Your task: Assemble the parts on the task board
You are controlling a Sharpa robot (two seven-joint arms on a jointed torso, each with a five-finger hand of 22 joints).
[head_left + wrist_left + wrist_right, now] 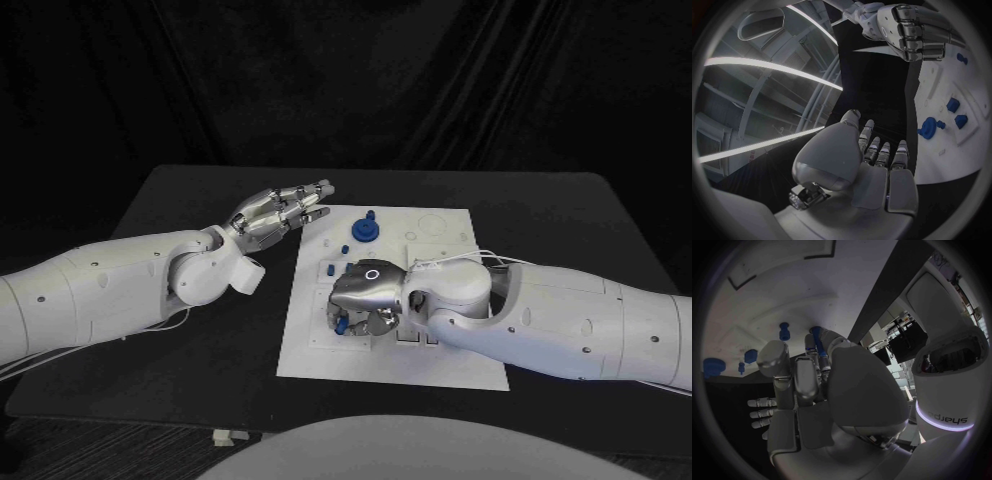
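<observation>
On the white task board (pixel 433 365), the right hand (pixel 366 293) hangs palm-down over the middle, fingers curled around a slim blue part (pixel 819 342) pinched at the fingertips (pixel 811 347). At its 12 o'clock a round blue part (pixel 365 230) stands near the board's far edge. At 10 o'clock, off the board over the black table (pixel 173 190), the left hand (pixel 278 211) hovers, fingers straight, apart and holding nothing.

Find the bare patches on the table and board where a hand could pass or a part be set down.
Free: the black table beyond the left hand, and the task board's near strip. Crowded: the board's middle, where the right hand covers blue parts.
</observation>
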